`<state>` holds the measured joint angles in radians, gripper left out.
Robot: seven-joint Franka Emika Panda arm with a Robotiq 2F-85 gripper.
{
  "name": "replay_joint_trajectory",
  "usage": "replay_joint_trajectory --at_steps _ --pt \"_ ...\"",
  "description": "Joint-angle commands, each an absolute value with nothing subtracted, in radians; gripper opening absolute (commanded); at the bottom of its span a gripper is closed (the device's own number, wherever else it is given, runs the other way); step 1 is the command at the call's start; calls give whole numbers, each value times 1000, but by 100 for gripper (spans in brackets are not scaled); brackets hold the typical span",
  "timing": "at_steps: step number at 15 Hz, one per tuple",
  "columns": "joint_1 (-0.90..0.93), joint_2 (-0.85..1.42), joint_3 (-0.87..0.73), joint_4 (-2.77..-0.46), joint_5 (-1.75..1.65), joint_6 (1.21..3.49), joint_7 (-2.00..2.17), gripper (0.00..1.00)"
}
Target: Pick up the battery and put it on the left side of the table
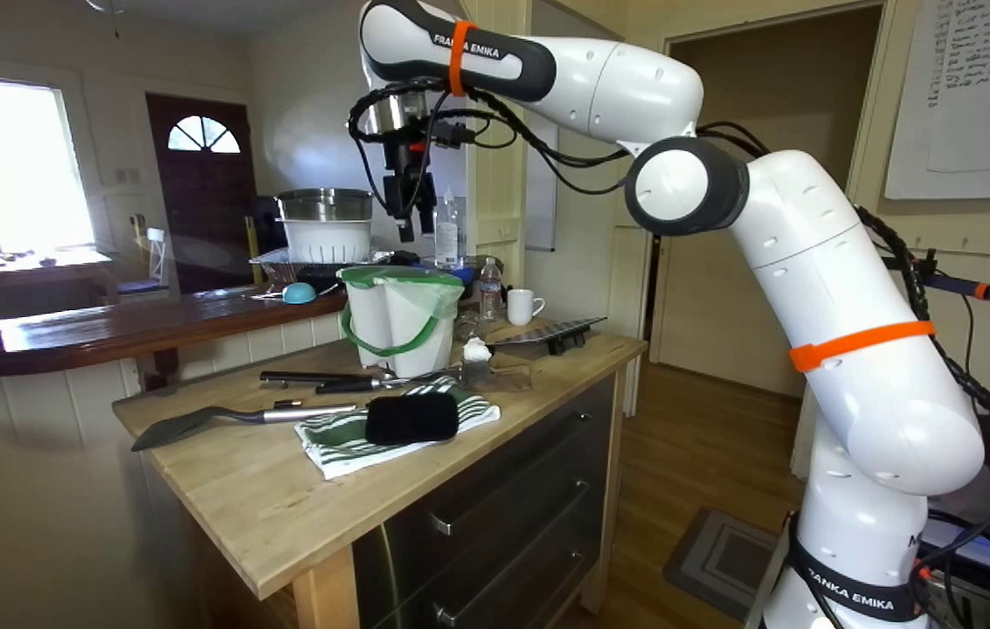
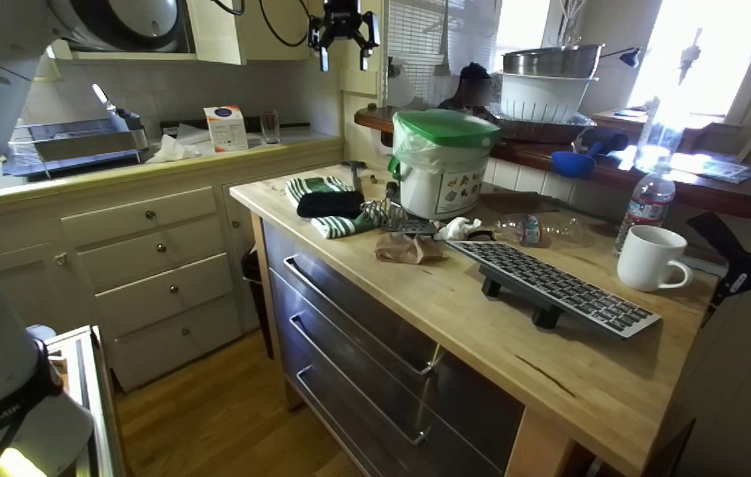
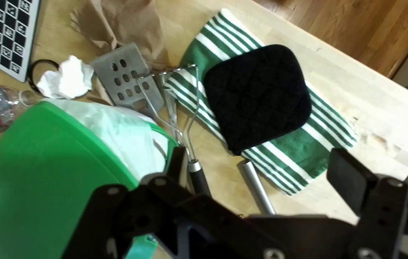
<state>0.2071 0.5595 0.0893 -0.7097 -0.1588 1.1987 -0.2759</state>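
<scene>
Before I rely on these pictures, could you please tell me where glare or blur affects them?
In both exterior views, a window is blown out white and glare shows on the wooden bar top; in the wrist view, the gripper looks slightly out of focus.

In the wrist view, a black pad (image 3: 258,95) lies on a striped towel (image 3: 294,154); from the pad, brown paper (image 3: 128,25) sits at ten o'clock, white wad (image 3: 67,79) at nine, green lid (image 3: 49,172) at eight.

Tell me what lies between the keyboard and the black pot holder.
The wrist view shows a black loop, crumpled white paper, a slotted spatula, a wire utensil and some striped towel.
</scene>
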Motion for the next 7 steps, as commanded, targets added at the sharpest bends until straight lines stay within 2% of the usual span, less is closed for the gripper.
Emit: replay_joint_trajectory --at_steps 1,7 --pt "205 559 83 -703 -163 1199 -276 100" --pt "208 565 79 -698 -170 1199 -267 100"
